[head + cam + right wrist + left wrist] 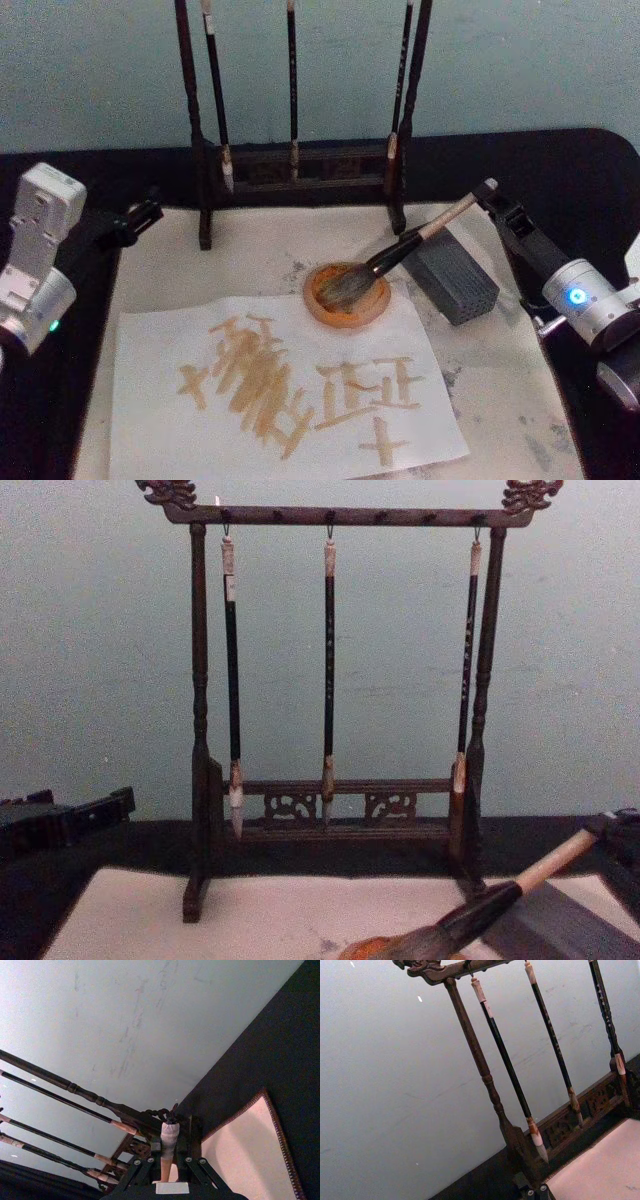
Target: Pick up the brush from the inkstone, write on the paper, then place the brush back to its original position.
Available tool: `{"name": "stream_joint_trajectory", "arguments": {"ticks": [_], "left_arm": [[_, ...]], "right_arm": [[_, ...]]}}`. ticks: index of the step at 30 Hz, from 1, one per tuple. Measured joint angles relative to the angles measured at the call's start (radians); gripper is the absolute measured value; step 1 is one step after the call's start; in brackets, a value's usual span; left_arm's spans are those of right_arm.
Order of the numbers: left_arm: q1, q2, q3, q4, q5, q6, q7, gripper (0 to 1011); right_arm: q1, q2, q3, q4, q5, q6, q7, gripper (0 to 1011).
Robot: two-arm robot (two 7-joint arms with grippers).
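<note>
**A:** Where's the brush (400,250) rn?

**B:** Centre-right of the head view. Bristles lie in the orange inkstone (318,305), and the handle slants up to the right past the grey block (455,278); can't tell if they touch. Your right gripper (483,195) is clamped on the very top end of the handle (right wrist view has the shaft pinched in its jaws). The left gripper (143,214) is parked at the left edge, well apart.

**A:** So what can go wrong?

**B:** The grip's at the far end, so the heavy head has lots of leverage. I'd guess it swivels or slips if you lift fast. Wet bristles could then drip or drag onto the white sheet (160,400) w/ the tan strokes just below the inkstone, or onto the felt mat under it. If you let go instead, the handle may roll and tip the head out. Also, the wooden rack (398,200) has its right post near your gripper, so a swing toward the upper left of the frame probably clips it.
</note>
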Motion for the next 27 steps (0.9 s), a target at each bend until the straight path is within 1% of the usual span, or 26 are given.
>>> {"name": "stream_joint_trajectory", "arguments": {"ticks": [14, 18, 22, 27], "left_arm": [[0.000, 0.000, 0.000, 0.000, 0.000, 0.000, 0.000, 1002], [0.000, 0.000, 0.000, 0.000, 0.000, 0.000, 0.000, 1002], [0.000, 0.000, 0.000, 0.000, 0.000, 0.000, 0.000, 1002], [0.000, 0.000, 0.000, 0.000, 0.000, 0.000, 0.000, 1000]], "right_arm": [[0.000, 0.000, 0.000, 0.000, 0.000, 0.000, -0.001, 176], [-0.012, 0.016, -0.019, -0.036, -0.024, -0.022, 0.006, 176], [-0.031, 0.041, -0.044, -0.101, -0.065, -0.049, 0.010, 176], [-0.051, 0.067, -0.065, -0.173, -0.109, -0.070, 0.006, 175]]}}
